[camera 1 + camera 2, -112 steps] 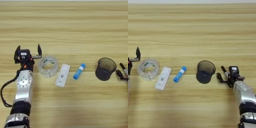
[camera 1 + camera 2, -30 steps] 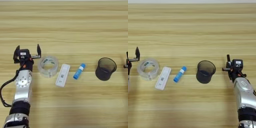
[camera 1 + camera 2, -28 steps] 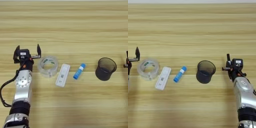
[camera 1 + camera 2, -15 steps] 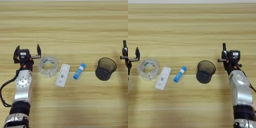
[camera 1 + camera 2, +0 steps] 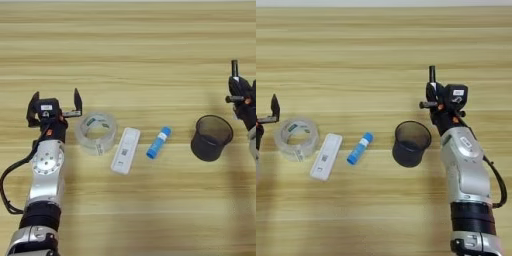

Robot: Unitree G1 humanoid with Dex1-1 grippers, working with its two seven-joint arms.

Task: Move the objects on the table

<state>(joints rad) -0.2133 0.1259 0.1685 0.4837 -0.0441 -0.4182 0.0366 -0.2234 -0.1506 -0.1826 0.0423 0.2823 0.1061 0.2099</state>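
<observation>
three objects: the tape roll (image 5: 96, 132), the white device (image 5: 125, 150) and the blue tube (image 5: 158, 142) lie in a row on the table (image 5: 125, 50), left of its middle. none of them has moved in the last seconds.
spacing: the roll and the device are just beside each other, and the tube is a little apart to the right.
pen: i do not see it lying on the wood. a thin dark rod (image 5: 432, 75) stands up from the right gripper, and this is the pen.
cup: the dark mesh cup (image 5: 411, 143) stands upright, right of the tube, in the same place as before.
left gripper: the left gripper (image 5: 55, 97) waits just left of the roll with its jaws wide apart, holding nothing. it has not moved.
right gripper: the right gripper (image 5: 436, 100) was low beside the cup a few seconds ago. now it is further up the table and closer in, just behind the cup's right rim. its jaws are shut on the pen.
meaning: only the right arm is working. i judge that it goes toward the cup, maybe to put something in, and the three objects in the row are not yet handled.
</observation>
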